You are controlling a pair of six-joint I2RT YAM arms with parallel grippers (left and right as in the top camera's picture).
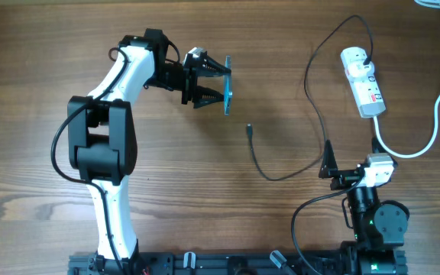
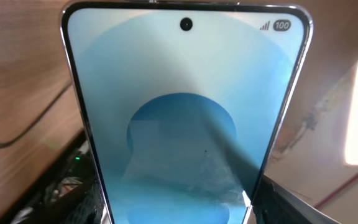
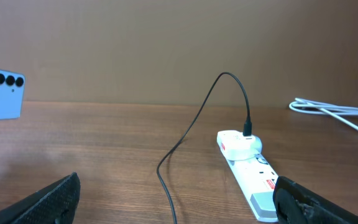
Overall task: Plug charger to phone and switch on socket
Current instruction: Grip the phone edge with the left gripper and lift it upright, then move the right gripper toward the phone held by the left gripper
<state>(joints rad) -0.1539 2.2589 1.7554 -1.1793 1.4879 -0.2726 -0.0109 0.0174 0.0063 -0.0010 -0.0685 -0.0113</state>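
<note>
Starting nearest the bases: right gripper (image 1: 329, 164) hovers by its own base, on the near side of the socket (image 1: 363, 80) and apart from it, jaws spread wide with nothing between them. In the right wrist view only its two dark fingertips (image 3: 51, 198) show, cut off by the bottom edge. Charger (image 1: 281, 174) sags in a loop past that gripper. Its connector tip (image 1: 249, 131) lies loose on the table (image 1: 37, 46), well apart from the socket on the left arm's side, too small for detail. Farther out, the left arm is folded at the elbow and reaches toward the socket's side, wrist rolled so the left gripper (image 1: 218, 82) clamps the phone (image 1: 227, 84) on edge, held off the wood. Overhead gives only a thin cyan sliver of it. The screen (image 2: 185, 124) fills the left wrist view, lower end cut off, contact points hidden. Farthest: the socket lies flat, the charger's plug seated in its far end, switch positions unreadable. Thick white cord (image 1: 426, 122) leaves the socket's near end and runs off the frame.
</note>
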